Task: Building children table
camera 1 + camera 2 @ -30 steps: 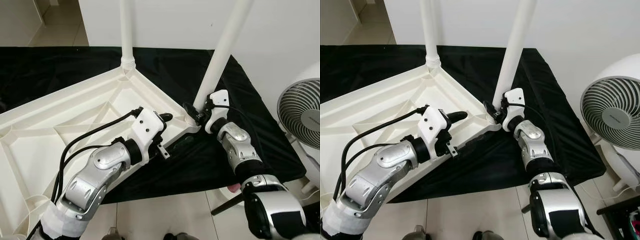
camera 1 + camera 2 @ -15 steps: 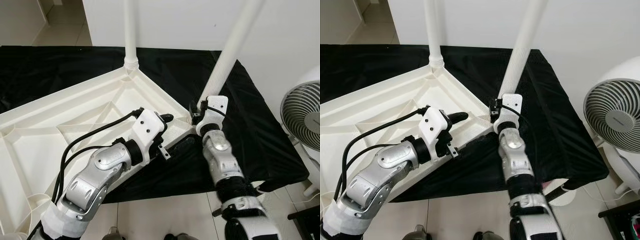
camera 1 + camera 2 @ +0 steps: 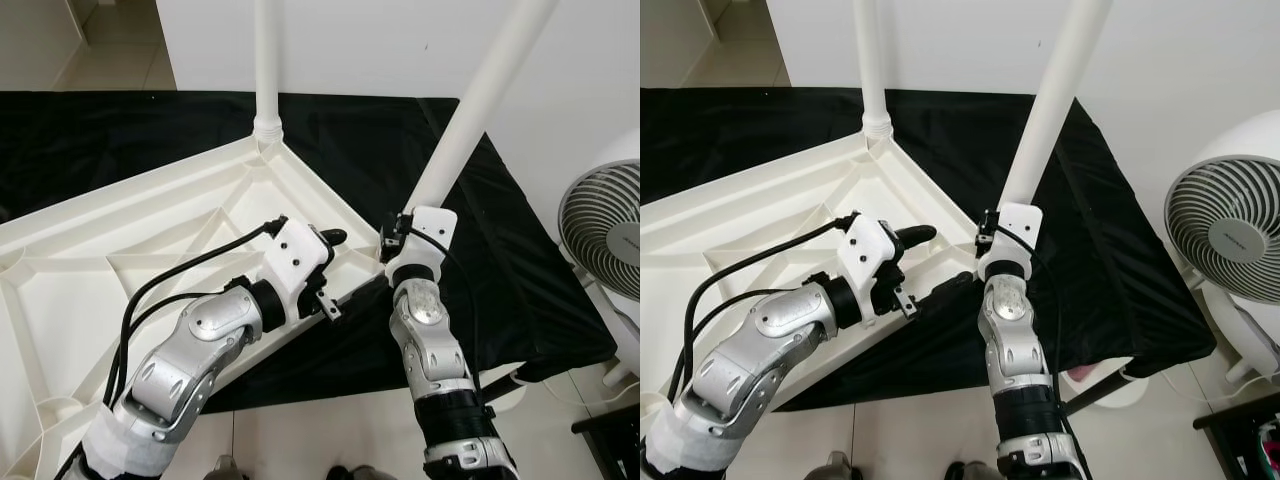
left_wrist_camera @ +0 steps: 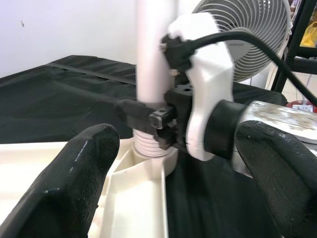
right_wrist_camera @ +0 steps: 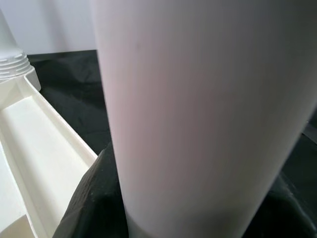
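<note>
The white tabletop (image 3: 150,240) lay upside down on a black cloth (image 3: 520,260), ribbed underside showing. One white leg (image 3: 266,70) stood upright in its far corner socket. A second leg (image 3: 470,115) leaned at the corner nearest the fan (image 3: 605,225). The right gripper (image 4: 148,116) was clenched around that second leg just above its threaded base. The left gripper (image 3: 330,240) rested over the tabletop's rim beside that corner, fingers (image 4: 79,173) spread and grasping nothing
</note>
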### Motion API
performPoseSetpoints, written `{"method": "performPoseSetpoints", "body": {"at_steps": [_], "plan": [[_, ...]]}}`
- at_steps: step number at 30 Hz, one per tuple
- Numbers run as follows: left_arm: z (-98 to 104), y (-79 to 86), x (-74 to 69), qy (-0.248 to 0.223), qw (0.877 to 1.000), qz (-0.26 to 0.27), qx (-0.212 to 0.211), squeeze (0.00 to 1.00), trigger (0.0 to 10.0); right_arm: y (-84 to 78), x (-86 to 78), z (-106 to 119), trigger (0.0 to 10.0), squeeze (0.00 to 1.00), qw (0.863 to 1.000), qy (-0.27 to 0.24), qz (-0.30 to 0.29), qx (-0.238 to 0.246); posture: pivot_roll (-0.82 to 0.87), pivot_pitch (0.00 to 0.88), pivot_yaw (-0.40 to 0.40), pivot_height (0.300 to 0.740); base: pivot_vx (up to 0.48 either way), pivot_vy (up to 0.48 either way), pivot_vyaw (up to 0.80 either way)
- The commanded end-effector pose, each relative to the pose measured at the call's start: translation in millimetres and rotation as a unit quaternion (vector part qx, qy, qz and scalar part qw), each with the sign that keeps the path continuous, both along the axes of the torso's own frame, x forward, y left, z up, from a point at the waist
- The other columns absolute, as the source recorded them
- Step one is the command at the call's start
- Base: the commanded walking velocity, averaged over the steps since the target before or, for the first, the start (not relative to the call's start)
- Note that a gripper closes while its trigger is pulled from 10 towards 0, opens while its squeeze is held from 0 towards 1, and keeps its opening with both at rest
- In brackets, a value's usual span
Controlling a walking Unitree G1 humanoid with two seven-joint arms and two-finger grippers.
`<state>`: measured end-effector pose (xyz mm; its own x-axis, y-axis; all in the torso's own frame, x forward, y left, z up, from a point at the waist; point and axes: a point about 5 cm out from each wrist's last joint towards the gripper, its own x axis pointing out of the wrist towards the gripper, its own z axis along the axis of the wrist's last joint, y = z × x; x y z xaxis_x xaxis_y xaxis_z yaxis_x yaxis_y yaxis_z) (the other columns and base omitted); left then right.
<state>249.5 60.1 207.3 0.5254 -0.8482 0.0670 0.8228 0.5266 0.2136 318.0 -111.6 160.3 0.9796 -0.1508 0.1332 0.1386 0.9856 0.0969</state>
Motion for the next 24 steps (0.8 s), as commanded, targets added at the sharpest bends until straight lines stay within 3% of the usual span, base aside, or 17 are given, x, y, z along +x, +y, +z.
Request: {"method": "performPoseSetpoints", "body": {"at_steps": [1, 5, 6, 7, 8, 10, 11, 15, 16, 17, 18, 24], "plan": [[-2, -3.3, -5.2, 0.007, 1.000, -0.025, 0.006, 0.00, 10.0, -3.5, -7.0, -20, 10.0, 0.00, 0.999, 0.049, -0.008, -0.002, 0.17, 0.096, -0.049, 0.740, 0.000, 0.000, 0.00], [-3, -3.4, -5.1, 0.008, 1.000, -0.024, 0.006, 0.00, 10.0, -4.9, -7.5, -20, 10.0, 0.00, 0.999, 0.047, -0.006, -0.004, 0.17, 0.096, -0.049, 0.740, 0.000, 0.000, 0.00], [-3, -3.4, -4.9, 0.008, 1.000, -0.024, 0.006, 0.00, 10.0, -6.0, -8.0, -20, 10.0, 0.16, 0.999, 0.043, 0.000, -0.002, 0.17, 0.094, -0.051, 0.740, 0.000, 0.000, 0.00], [-3, -3.4, -4.9, 0.008, 1.000, -0.024, 0.006, 0.00, 10.0, -6.0, -8.0, -20, 10.0, 0.16, 0.999, 0.043, 0.000, -0.002, 0.17, 0.094, -0.051, 0.740, 0.000, 0.000, 0.00], [-4, -3.5, -4.7, 0.008, 1.000, -0.023, 0.007, 0.00, 10.0, -7.4, -8.2, -20, 10.0, 1.00, 0.999, 0.037, 0.012, 0.000, 0.17, 0.090, -0.054, 0.740, 0.000, 0.000, 0.00], [-4, -3.5, -4.5, 0.007, 1.000, -0.023, 0.008, 0.00, 10.0, -7.6, -9.3, -20, 10.0, 1.00, 0.999, 0.033, 0.031, 0.002, 0.17, 0.086, -0.057, 0.740, 0.000, 0.000, 0.00], [-4, -3.6, -4.2, 0.006, 1.000, -0.022, 0.008, 0.00, 10.0, -8.6, -9.8, -20, 10.0, 1.00, 0.997, 0.024, 0.072, 0.005, 0.17, 0.082, -0.059, 0.740, 0.000, 0.000, 0.00], [-5, -3.6, -4.2, 0.007, 1.000, -0.022, 0.008, 0.00, 10.0, -10.7, -8.8, -21, 10.0, 1.00, 0.995, 0.020, 0.102, 0.000, 0.17, 0.082, -0.058, 0.740, 0.000, 0.000, 0.00], [-5, -3.8, -4.2, 0.007, 1.000, -0.022, 0.008, 0.00, 10.0, -11.6, -8.0, -20, 10.0, 0.07, 0.992, 0.017, 0.126, -0.001, 0.17, 0.081, -0.059, 0.740, 0.000, 0.000, 0.00], [-5, -3.8, -4.2, 0.007, 1.000, -0.022, 0.008, 0.00, 10.0, -11.6, -8.0, -20, 10.0, 0.07, 0.992, 0.017, 0.126, -0.001, 0.17, 0.081, -0.059, 0.740, 0.000, 0.000, 0.00], [-6, -3.8, -4.2, 0.008, 1.000, -0.022, 0.010, 0.00, 10.0, -14.4, -6.8, -18, 10.0, 0.00, 0.989, 0.009, 0.145, -0.004, 0.17, 0.080, -0.059, 0.740, 0.000, 0.000, 0.00], [-7, -3.5, -3.1, 0.009, 1.000, -0.019, 0.015, 0.00, 10.0, -23.3, -1.6, -9, 10.0, 0.00, 0.979, -0.013, 0.199, -0.028, 0.17, 0.084, -0.058, 0.740, 0.000, 0.000, 0.00]]}}
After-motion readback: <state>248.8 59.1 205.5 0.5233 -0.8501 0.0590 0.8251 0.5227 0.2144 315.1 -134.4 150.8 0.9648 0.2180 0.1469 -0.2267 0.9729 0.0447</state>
